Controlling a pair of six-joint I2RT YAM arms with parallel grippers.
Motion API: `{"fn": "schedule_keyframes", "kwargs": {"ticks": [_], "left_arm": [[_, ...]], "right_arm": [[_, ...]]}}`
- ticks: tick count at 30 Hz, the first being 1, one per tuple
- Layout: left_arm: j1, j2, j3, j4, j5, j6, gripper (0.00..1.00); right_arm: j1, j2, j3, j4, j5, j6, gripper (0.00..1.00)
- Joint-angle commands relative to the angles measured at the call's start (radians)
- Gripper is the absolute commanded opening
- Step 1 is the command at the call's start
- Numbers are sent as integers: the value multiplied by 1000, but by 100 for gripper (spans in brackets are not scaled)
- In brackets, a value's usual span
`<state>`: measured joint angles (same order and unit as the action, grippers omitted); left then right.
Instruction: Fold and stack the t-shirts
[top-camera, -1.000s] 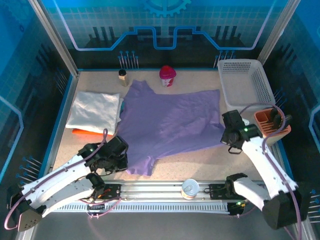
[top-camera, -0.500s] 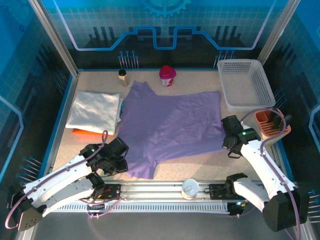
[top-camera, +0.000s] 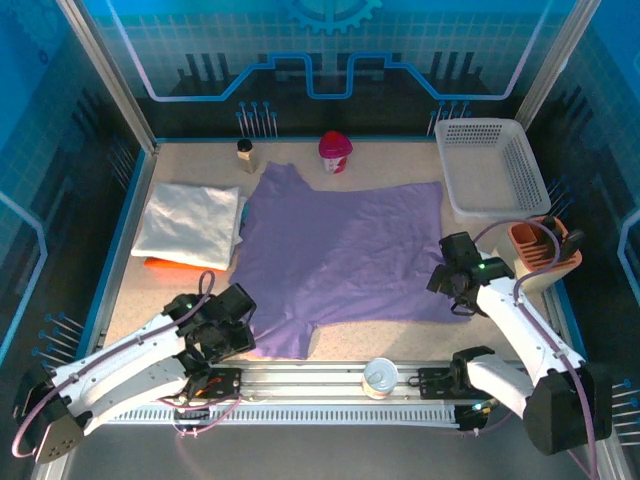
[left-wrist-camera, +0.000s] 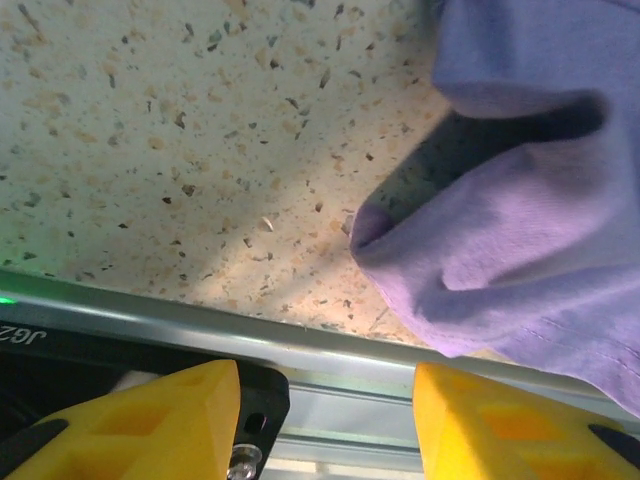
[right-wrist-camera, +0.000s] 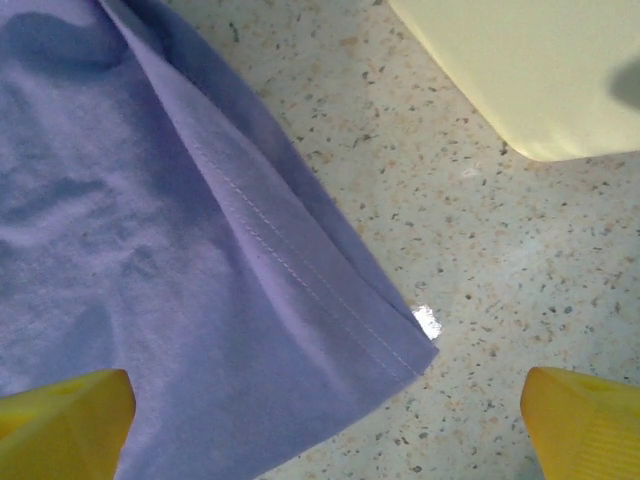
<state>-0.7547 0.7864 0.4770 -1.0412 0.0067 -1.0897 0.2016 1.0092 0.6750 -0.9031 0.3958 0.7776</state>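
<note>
The lavender t-shirt (top-camera: 340, 250) is the biggest thing here and I place everything from it. It lies flat and open on the table, not yet folded, with its long axis going from left to right in front of my two arms.

The white mesh basket (top-camera: 478, 125) stands beyond its far right corner, a little apart. The white t-shirt (top-camera: 190, 222), already folded, lies just beside its left edge. The orange t-shirt (top-camera: 165, 264) is under the white one, with one strip showing at the near side.

My right pincer (right-wrist-camera: 325, 420) stands wide and holds nothing. The near right hem corner of the lavender shirt lies directly below it, between the fingers and closer to the right one. My left pincer (left-wrist-camera: 325, 400) is parted less widely and is also empty. The bunched near left corner lies just ahead of it and to its right.

I judge that the right arm is better placed for the next grasp.

I count three t-shirts, one of each colour, one basket, and two pincers.
</note>
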Motion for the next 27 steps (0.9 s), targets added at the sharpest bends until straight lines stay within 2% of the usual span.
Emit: {"fn": "schedule_keyframes", "kwargs": {"ticks": [1,7,12,19,27], "left_arm": [[1,-19,-42,87,25,-39,49],[1,-19,-80,164,11,-51,47],[2,-20,-90,193,-10,-50,45],[3,-11,-105,239,-22,-48,34],[2,-5,-135,253,-11,-59,27]], "right_arm": [[-10,-7,-20,31,-24,-26,100],[-14,-14,-27,49,-40,-47,99],[-17,-30,-39,27,-13,5,90],[-75,-29,-76,5,-57,63,83],[-87,14,-131,45,-117,106,79]]}}
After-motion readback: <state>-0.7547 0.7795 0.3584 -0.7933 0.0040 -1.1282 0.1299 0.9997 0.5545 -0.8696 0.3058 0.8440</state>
